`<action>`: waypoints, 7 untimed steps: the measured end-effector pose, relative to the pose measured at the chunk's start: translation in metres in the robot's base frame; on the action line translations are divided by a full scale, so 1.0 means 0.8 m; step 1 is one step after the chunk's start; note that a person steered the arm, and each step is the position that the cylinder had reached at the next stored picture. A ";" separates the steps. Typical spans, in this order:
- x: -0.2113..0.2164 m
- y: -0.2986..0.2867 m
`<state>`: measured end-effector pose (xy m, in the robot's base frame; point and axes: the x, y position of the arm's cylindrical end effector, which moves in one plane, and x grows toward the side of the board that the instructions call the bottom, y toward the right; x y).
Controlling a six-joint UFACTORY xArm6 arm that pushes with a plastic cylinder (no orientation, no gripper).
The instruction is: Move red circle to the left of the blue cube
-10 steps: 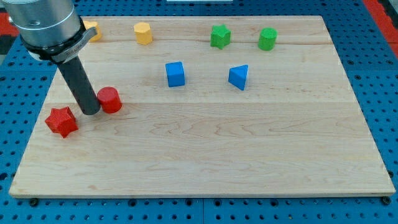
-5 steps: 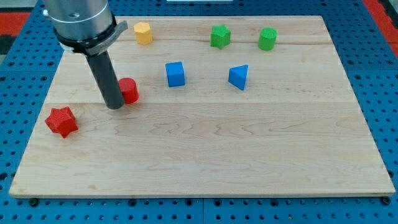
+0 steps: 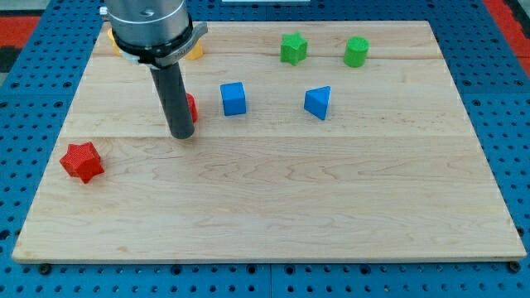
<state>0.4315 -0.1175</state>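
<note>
The red circle (image 3: 191,108) sits on the wooden board, mostly hidden behind my rod. Only its right edge shows. My tip (image 3: 181,134) rests on the board at the circle's lower left, touching it. The blue cube (image 3: 233,98) stands a short way to the circle's right, with a small gap between them.
A red star (image 3: 82,161) lies near the board's left edge. A blue triangular block (image 3: 318,102) is right of the cube. A green star (image 3: 292,48) and a green cylinder (image 3: 356,51) sit at the top. Two yellow blocks (image 3: 195,50) at top left are partly hidden by the arm.
My tip has moved right and slightly up, pushing the red circle from near the red star to close beside the blue cube's left. The other blocks have not moved.
</note>
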 end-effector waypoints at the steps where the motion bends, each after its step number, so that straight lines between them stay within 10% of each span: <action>1: -0.034 -0.001; 7: -0.059 0.058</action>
